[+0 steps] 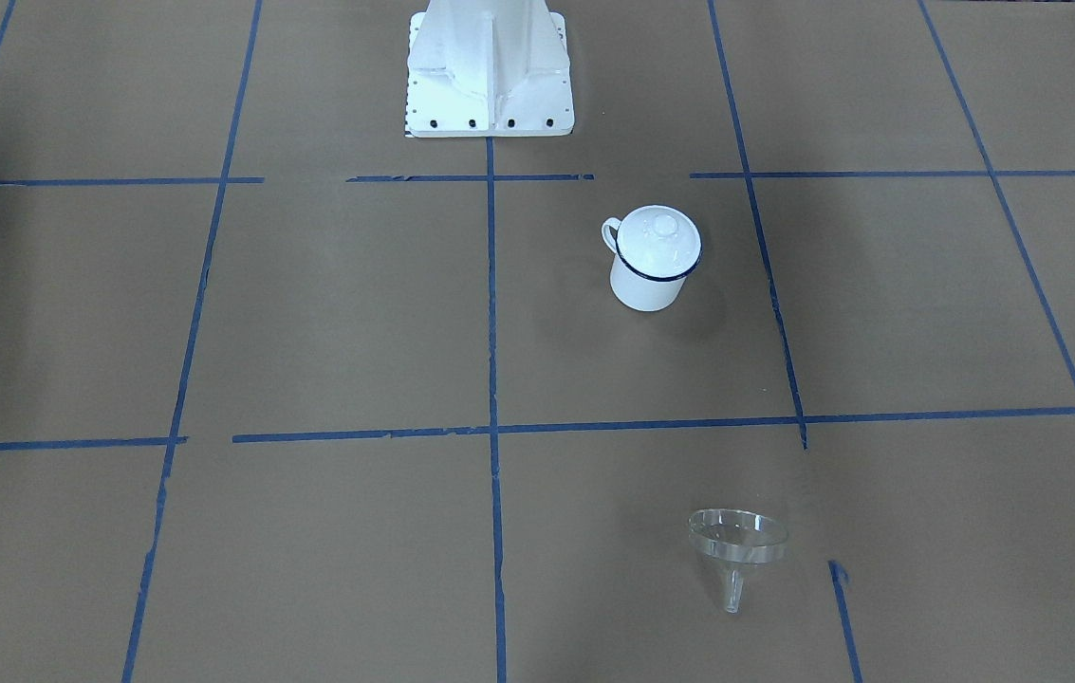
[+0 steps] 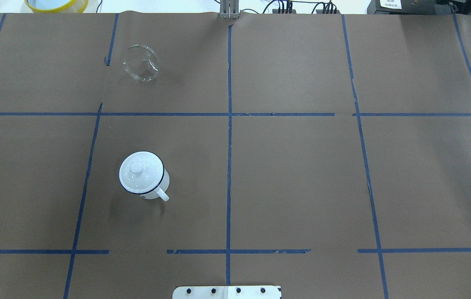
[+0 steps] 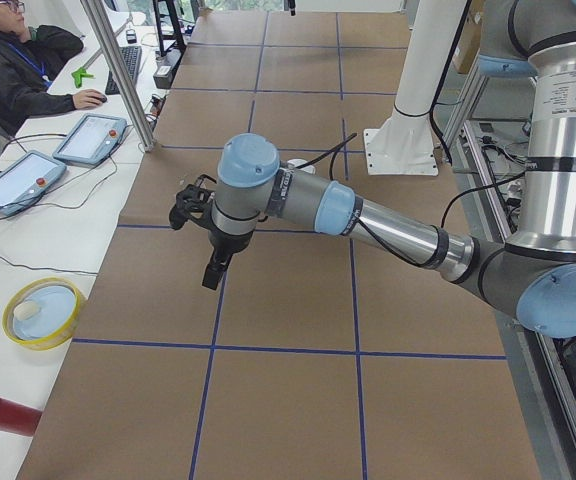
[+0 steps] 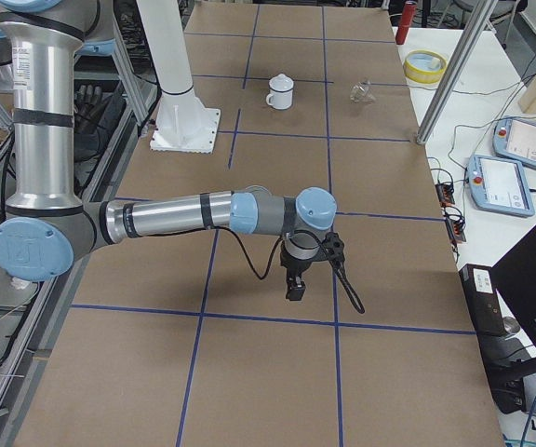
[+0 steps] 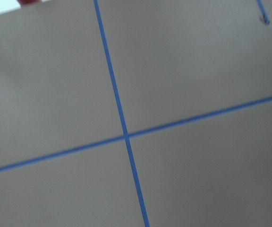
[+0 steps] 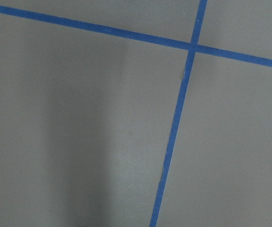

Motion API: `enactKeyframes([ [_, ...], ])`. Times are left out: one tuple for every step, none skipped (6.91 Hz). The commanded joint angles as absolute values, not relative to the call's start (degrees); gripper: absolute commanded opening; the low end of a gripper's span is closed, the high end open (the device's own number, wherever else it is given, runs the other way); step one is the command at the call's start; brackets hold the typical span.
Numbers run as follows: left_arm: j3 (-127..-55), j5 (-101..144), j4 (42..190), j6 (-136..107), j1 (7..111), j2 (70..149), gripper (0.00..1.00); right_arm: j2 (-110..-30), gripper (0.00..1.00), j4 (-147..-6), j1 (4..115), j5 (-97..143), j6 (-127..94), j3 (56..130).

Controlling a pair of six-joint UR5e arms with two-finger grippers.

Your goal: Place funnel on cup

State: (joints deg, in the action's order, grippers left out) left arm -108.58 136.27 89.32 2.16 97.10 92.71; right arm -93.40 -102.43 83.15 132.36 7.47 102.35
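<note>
The cup [image 1: 649,280] is a white enamel mug with a dark blue rim. It stands upright and a round white knobbed lid [image 1: 658,237] sits on it. It also shows in the overhead view [image 2: 156,185] and, small, in the exterior right view [image 4: 280,91]. The clear funnel [image 1: 737,544] lies tilted on the brown paper, far from the cup toward the operators' side [image 2: 141,63]. My left gripper [image 3: 212,270] hangs above the table's left end. My right gripper [image 4: 296,285] hangs above the right end. Both show only in side views, so I cannot tell whether they are open or shut.
The white robot pedestal [image 1: 490,76] stands at the table's robot side. Blue tape lines grid the brown paper. A yellow bowl [image 3: 43,312], a red cylinder [image 3: 3,415] and teach pendants [image 3: 88,138] lie off the table's edge, where an operator [image 3: 13,60] sits.
</note>
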Motion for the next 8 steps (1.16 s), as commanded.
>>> enactKeyframes([
  [-108.5, 136.7, 95.8, -3.4, 96.3, 94.2, 1.00, -93.4, 1.00, -102.4, 83.1, 132.4, 7.5, 102.4],
  [-109.1, 138.8, 95.5, -6.9, 92.7, 94.1, 1.00, -93.4, 1.00, -102.4, 83.1, 132.4, 7.5, 102.3],
  [-111.8, 138.3, 95.3, -18.5, 86.5, 94.1, 1.00, -93.4, 1.00, -102.4, 83.1, 132.4, 7.5, 102.4],
  [-116.1, 135.6, 95.2, -31.9, 78.9, 94.5, 1.00, -93.4, 1.00, -102.4, 83.1, 132.4, 7.5, 102.4],
  [-120.2, 130.9, 95.2, -44.7, 70.1, 94.9, 1.00, -93.4, 1.00, -102.4, 83.1, 132.4, 7.5, 102.4],
  [-120.9, 127.5, 95.1, -55.6, 63.0, 98.5, 1.00, -93.4, 1.00, -102.4, 83.1, 132.4, 7.5, 102.4],
  [-120.9, 122.7, 93.4, -64.4, 54.8, 102.2, 1.00, -93.4, 1.00, -102.4, 83.1, 132.4, 7.5, 102.4],
  [-120.8, 117.9, 85.2, -68.8, 49.1, 108.5, 1.00, -93.4, 1.00, -102.4, 83.1, 132.4, 7.5, 102.4],
])
